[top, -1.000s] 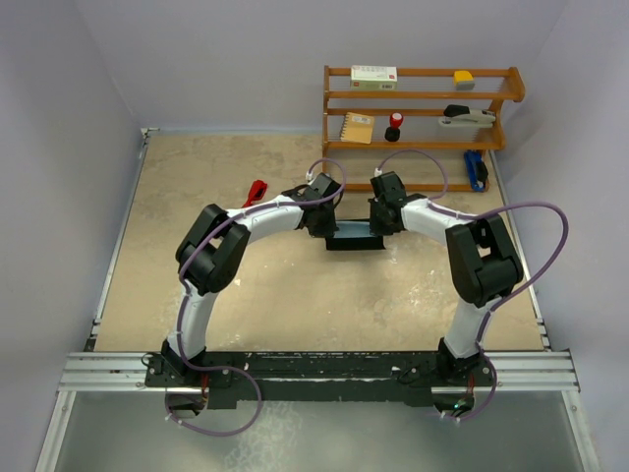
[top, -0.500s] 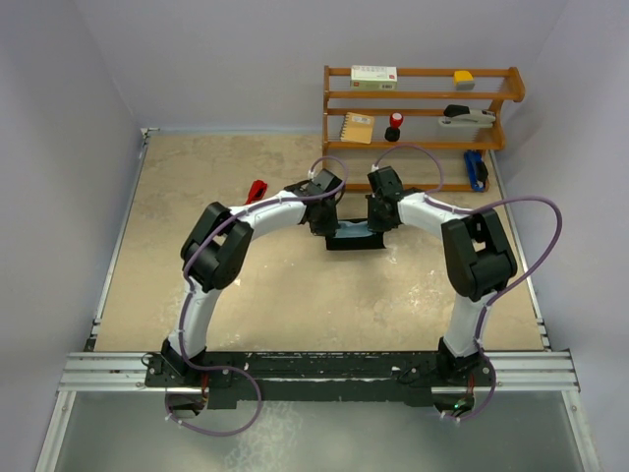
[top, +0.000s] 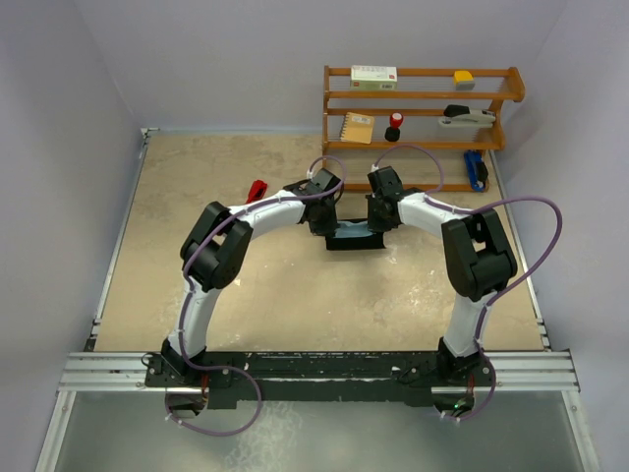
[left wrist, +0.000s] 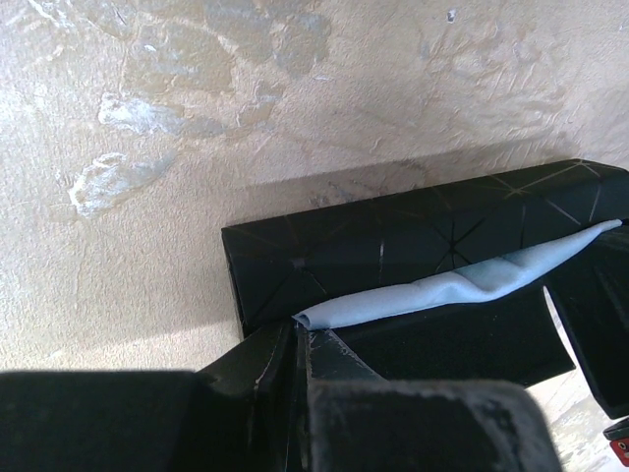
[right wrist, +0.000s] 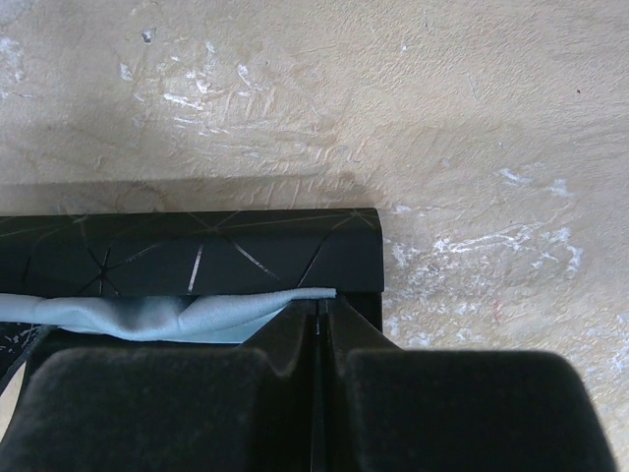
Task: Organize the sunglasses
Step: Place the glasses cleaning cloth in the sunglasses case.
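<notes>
The sunglasses [top: 256, 190] lie on the counter [top: 295, 295] in its far left-centre part. They are a small red pair, seen only from the top view and too small there to tell whether they are folded. They sit to the left of the left gripper [top: 321, 218] and a little farther back, apart from it and touched by nothing. The right gripper [top: 381, 218] is farther off again, on the other side of the left one.

Both grippers meet over a black case [top: 354, 239] that lies lengthwise left to right near the middle of the counter. A light blue cloth [left wrist: 442, 290] runs along the case as a narrow, twisted band between the two grippers.

In the left wrist view the left gripper [left wrist: 300, 339] has its jaws pressed together on the left end of the cloth, just above the edge of the case [left wrist: 393, 236]. In the right wrist view the right gripper [right wrist: 319, 313] is likewise clamped tight, with the right tip of the cloth [right wrist: 177, 317] running into its jaws over the case [right wrist: 197, 256].

A wooden shelf [top: 423, 146] with small items stands against the far right wall, well apart from the sunglasses.
</notes>
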